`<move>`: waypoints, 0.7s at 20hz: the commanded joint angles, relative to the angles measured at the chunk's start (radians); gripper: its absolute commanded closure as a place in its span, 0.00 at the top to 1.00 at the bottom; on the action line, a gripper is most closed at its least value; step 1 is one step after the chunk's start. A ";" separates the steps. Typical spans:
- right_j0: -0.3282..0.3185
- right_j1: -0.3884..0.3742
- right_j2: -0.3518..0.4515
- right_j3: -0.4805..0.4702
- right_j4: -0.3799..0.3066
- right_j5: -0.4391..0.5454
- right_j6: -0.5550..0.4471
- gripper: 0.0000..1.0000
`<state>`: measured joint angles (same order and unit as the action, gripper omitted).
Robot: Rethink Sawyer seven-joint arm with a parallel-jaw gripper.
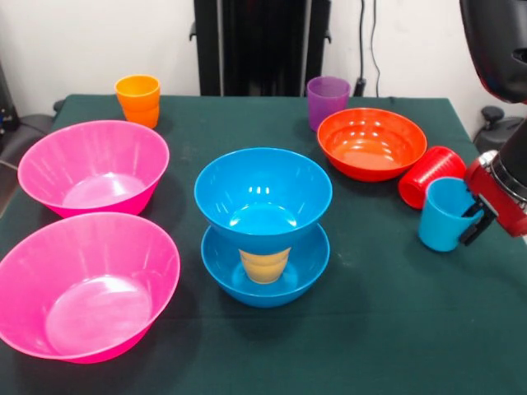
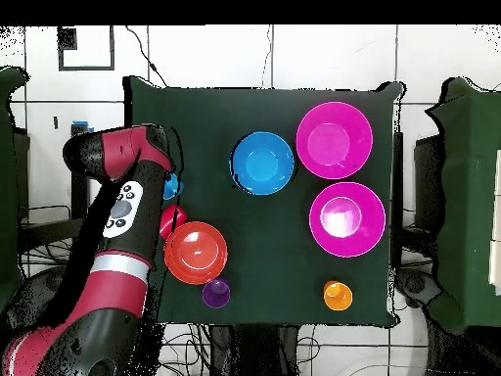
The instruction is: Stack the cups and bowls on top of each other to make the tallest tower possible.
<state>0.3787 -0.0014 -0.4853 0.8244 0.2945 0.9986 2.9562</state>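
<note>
The tower (image 1: 263,226) stands at the middle of the green table (image 1: 387,329). It is formed of 1 blue bowl (image 1: 265,276) at the base, 1 yellow cup (image 1: 264,265) set rim-up inside it, and a 2nd blue bowl (image 1: 263,197) resting upright on that cup. The light blue cup (image 1: 443,214) is located at the table's right side in the front view, upright or slightly tilted, with the gripper (image 1: 476,216) clamped on its rim wall. The red cup (image 1: 430,176) lies on its side, touching or just beside the light blue cup.

Probable faults:

1. The upper bowl is carried only on the rim of 1 cup. A side push or an off-centre placement is judged likely to tip it.
2. The grip is on the rim alone; the cup may rotate or slip during transfer.
3. The red cup may be rolled against the orange-red bowl (image 1: 372,144) on lift-off.

1 of the 2 pink bowls (image 1: 92,164) stands close to the tower; the orange cup (image 1: 138,99) and the purple cup (image 1: 328,100) stand well apart from the tower.
</note>
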 commanded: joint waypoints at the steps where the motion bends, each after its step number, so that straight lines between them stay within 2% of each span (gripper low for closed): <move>1: 0.014 0.001 0.105 -0.008 -0.074 0.078 -0.129 0.00; 6: 0.002 -0.019 0.094 -0.038 -0.070 0.105 -0.133 0.00; 14: -0.066 -0.049 0.098 -0.157 -0.077 0.200 -0.262 0.00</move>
<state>0.3704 -0.0033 -0.4852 0.7726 0.2912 1.0476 2.9554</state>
